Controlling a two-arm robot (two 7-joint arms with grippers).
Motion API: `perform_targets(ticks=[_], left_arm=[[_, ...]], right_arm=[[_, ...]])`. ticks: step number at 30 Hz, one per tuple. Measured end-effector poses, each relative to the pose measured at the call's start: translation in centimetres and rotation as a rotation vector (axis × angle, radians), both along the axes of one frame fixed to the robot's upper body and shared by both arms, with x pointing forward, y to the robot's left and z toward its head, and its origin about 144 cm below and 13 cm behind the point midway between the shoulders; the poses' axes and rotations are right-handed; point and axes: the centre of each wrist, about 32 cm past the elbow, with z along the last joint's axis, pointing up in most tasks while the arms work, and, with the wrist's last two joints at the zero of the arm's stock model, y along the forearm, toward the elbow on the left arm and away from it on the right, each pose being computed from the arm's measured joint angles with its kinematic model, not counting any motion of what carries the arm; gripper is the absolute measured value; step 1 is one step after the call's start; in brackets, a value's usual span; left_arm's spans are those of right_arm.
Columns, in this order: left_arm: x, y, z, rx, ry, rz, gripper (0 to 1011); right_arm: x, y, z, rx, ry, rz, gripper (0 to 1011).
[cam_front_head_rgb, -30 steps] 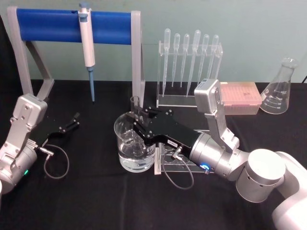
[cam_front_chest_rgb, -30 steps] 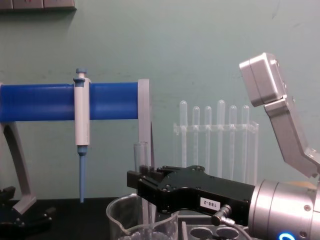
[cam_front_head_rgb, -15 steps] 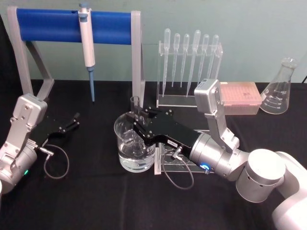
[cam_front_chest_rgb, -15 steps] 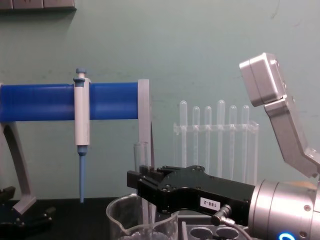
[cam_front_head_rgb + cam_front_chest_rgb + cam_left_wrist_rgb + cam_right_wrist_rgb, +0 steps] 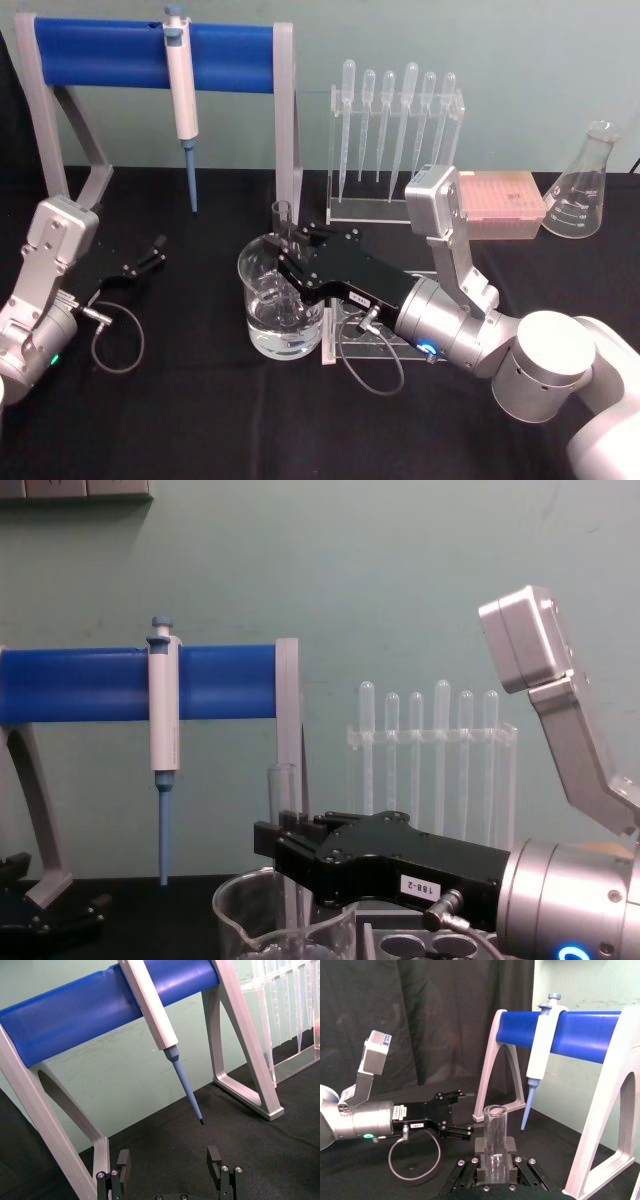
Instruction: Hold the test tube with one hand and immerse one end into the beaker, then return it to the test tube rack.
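Right gripper [image 5: 290, 240] is clenched on the test tube [image 5: 282, 214], gripping it below the open rim. The tube stands upright, long axis vertical, lower part down inside the beaker [image 5: 251, 290]. In the chest view the tube [image 5: 283, 792] drops past the beaker rim [image 5: 232, 908]. The test tube rack [image 5: 334, 342] sits just beside the beaker on the robot's right, under the right forearm, so you'd likely lift straight up clear of the rim, then shift right. Left gripper [image 5: 170, 1164] is released, fingers apart, parked above the desk well left of the beaker; the right arm is the nearer one. Hard to tell: the tube's bottom end is hidden behind the gripper, so can't confirm it's under the liquid. The arm covers most of the rack, and the beaker base is cut off in the chest view.
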Motion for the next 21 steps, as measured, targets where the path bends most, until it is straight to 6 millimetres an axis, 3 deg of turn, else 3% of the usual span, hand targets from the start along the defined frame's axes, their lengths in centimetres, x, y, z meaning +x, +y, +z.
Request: perform_targets(ticks=[21], left_arm=[[0.00,0.00,0.00,0.000,0.000,0.000,1000]], right_arm=[[0.00,0.00,0.00,0.000,0.000,0.000,226]])
